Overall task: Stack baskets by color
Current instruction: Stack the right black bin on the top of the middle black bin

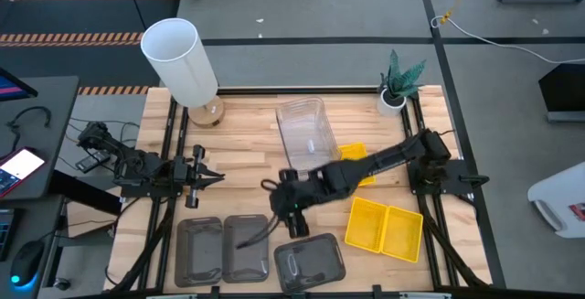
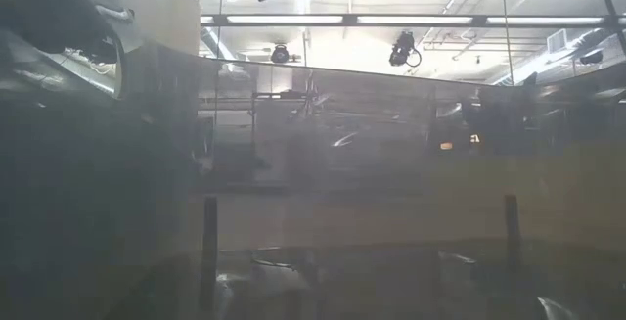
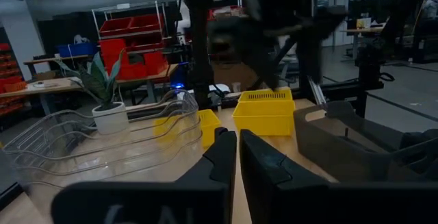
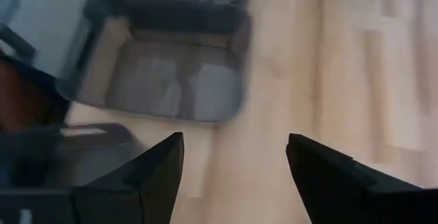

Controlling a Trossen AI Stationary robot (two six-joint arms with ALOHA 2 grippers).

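Three dark grey baskets (image 1: 245,247) lie flat near the table's front edge, two side by side at the left and one (image 1: 309,262) to their right. Yellow baskets (image 1: 384,226) lie at the front right, and another yellow one (image 1: 355,155) is partly hidden under my right arm. Clear baskets (image 1: 306,130) rest at the far middle. My right gripper (image 1: 285,218) hangs open above the bare wood just behind the grey baskets (image 4: 164,59), slanting down and holding nothing. My left gripper (image 1: 203,173) stays shut at the table's left, pointing level, with nothing in it.
A tall white lamp (image 1: 183,61) stands at the far left and a small potted plant (image 1: 398,84) at the far right corner. In the low view a basket wall close to the lens hazes most of the picture. Bare wood lies between the grey and clear baskets.
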